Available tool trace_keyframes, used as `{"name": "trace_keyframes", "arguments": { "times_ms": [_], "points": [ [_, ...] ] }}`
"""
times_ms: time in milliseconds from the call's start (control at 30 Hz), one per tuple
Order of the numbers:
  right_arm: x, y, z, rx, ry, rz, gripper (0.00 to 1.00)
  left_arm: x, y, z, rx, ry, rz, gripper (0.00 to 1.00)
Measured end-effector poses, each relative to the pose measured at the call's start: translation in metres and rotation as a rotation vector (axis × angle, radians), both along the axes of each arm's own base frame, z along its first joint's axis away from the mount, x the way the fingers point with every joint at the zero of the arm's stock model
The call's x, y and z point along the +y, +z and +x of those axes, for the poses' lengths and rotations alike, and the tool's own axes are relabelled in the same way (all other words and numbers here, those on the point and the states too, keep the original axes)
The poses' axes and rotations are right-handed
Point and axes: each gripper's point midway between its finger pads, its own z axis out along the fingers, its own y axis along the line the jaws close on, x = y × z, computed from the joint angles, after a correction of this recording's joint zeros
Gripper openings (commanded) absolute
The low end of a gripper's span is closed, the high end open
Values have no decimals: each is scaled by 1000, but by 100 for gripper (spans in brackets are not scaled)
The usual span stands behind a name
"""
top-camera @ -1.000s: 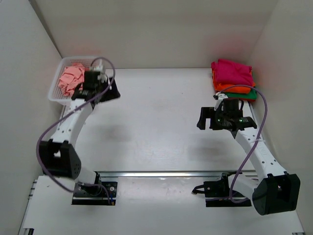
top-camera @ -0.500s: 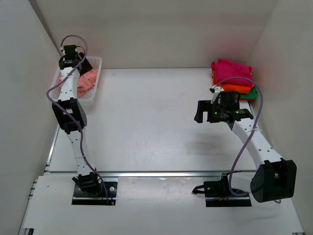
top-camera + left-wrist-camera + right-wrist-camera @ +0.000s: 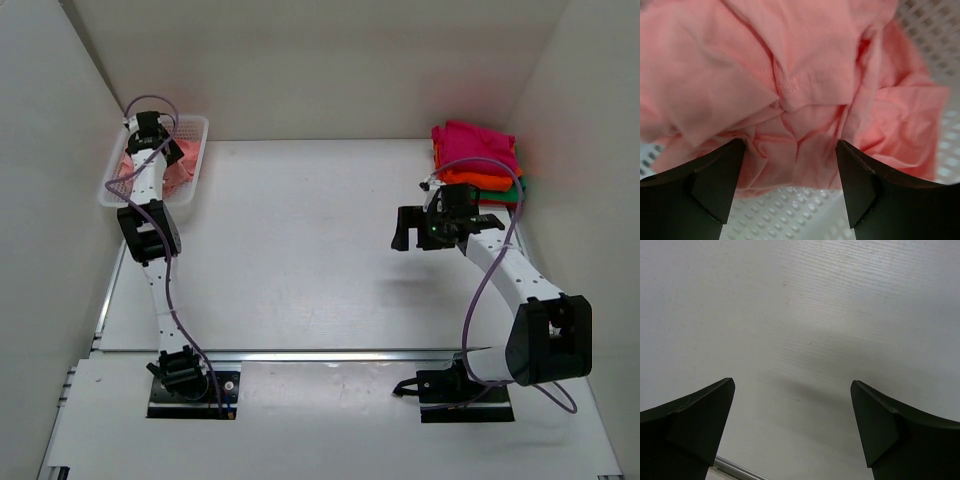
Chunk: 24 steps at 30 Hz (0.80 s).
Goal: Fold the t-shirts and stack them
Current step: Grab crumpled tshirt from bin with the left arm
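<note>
Only the overhead view takes in the whole smooth white table (image 3: 300,250). It shows the white mesh basket (image 3: 108,190) under the left gripper (image 3: 150,135). It also shows a neat folded stack near the right gripper (image 3: 405,228), beyond it and to its right. In the stack the magenta t-shirt (image 3: 475,145) lies on top, the orange t-shirt (image 3: 490,182) beneath it and the green t-shirt (image 3: 514,196) below that, showing only an edge.

The left wrist view alone brings the salmon-pink t-shirt (image 3: 790,75) close. It is soft and crumpled, with a stitched hem showing. It is bunched between and ahead of the widely spread black fingers (image 3: 715,185), on the perforated basket floor.

The right wrist view shows that gripper's jaws spread wide over faintly grained tabletop, holding nothing.
</note>
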Motion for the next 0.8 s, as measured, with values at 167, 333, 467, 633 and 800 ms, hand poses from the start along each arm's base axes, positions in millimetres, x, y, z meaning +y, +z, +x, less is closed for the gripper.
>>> {"name": "trace_keyframes", "arguments": {
  "times_ms": [167, 333, 467, 633, 800],
  "points": [
    [1, 9, 9, -19, -3, 6, 99, -1, -55, -9, 95, 3, -45, 20],
    [4, 16, 13, -31, -7, 31, 99, -5, -46, -9, 84, -28, -76, 0],
    [8, 23, 11, -46, -14, 43, 99, -19, -16, -1, 56, -64, -29, 0],
    [8, 38, 8, -93, -24, 55, 99, -93, 114, 6, -205, -162, -33, 0],
    [-4, 37, -9, -129, -56, 50, 99, -176, 352, -60, -676, -383, -190, 0]
  ]
}}
